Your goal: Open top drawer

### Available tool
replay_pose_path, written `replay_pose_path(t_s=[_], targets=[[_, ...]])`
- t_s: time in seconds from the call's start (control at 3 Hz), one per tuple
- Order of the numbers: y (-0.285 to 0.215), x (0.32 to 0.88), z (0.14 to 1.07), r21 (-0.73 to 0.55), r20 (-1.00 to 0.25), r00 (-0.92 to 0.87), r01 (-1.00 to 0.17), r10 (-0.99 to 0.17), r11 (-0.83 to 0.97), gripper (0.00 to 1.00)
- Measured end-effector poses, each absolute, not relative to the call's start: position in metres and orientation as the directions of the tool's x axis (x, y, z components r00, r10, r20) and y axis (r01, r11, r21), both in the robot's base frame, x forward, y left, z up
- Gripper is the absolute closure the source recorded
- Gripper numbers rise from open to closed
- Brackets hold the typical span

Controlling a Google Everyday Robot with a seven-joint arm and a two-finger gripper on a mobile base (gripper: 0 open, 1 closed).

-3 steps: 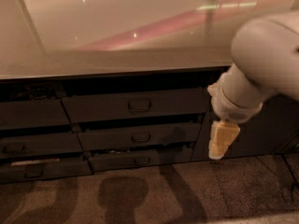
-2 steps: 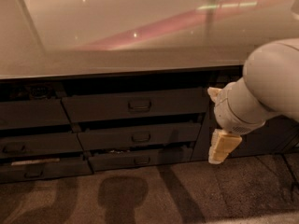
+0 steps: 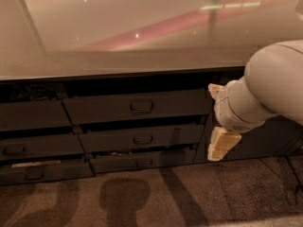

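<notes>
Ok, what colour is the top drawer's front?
Dark grey, seen best in the camera view; the hand hangs beside the top drawer, at its right end.

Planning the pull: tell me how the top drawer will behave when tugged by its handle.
The top drawer looks wide and rigid, so it likely slides straight, with some weight. Its handle is small and central; grip may slip. The gripper hangs to its right, off the handle.

Arm (image 3: pixel 279 79) a smooth, rounded, off-white shell, bulky at the right edge; it narrows to a grey-white cylindrical wrist (image 3: pixel 239 109) with a faint seam; gripper (image 3: pixel 217 122) at right, near the cabinet front, pale yellow, blocky, segmented.
</notes>
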State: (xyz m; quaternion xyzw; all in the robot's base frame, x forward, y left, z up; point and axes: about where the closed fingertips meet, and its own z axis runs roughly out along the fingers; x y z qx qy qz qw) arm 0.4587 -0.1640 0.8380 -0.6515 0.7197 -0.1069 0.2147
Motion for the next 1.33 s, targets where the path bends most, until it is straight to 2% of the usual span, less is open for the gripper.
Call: replay_pose_path(t_s=[0.67,1.33], targets=[[-0.210,0.505,0.753,-0.295,-0.147,-0.227,-0.919,-0.963,0.261,0.00],[-0.227,0.524,0.718,-0.254,-0.134,-0.263,-0.923,-0.956,0.289,0.00]])
